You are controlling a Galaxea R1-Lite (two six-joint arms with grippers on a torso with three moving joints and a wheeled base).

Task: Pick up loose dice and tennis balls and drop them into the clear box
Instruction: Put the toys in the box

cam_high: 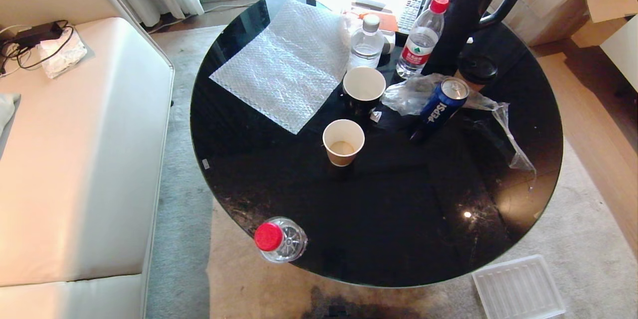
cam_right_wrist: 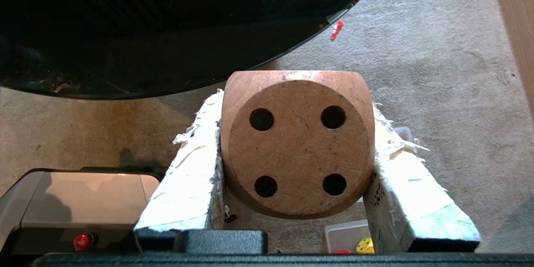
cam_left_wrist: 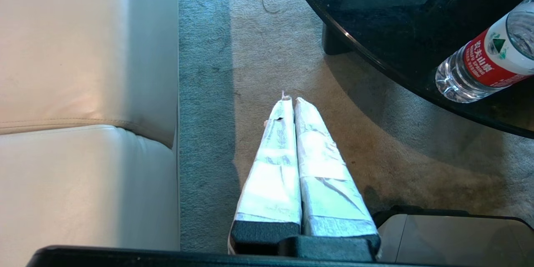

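Observation:
My right gripper (cam_right_wrist: 298,110) is shut on a beige die (cam_right_wrist: 298,146), whose four-pip face looks toward the wrist camera. It hangs over the carpet just off the table's rim. Under it, behind the die, lies the clear box (cam_right_wrist: 340,233); a yellow die (cam_right_wrist: 365,245) and a red die (cam_right_wrist: 342,252) show inside. My left gripper (cam_left_wrist: 292,100) is shut with nothing in it, parked above the carpet between sofa and table. No tennis balls are in view. Neither arm shows in the head view.
A round black glass table (cam_high: 398,219) carries paper cups, bottles, a Pepsi can (cam_high: 443,102), a kettle and bubble wrap. A bottle (cam_high: 279,239) stands at its near edge. A ribbed lid (cam_high: 518,286) lies on the carpet. A white sofa (cam_high: 75,159) stands left.

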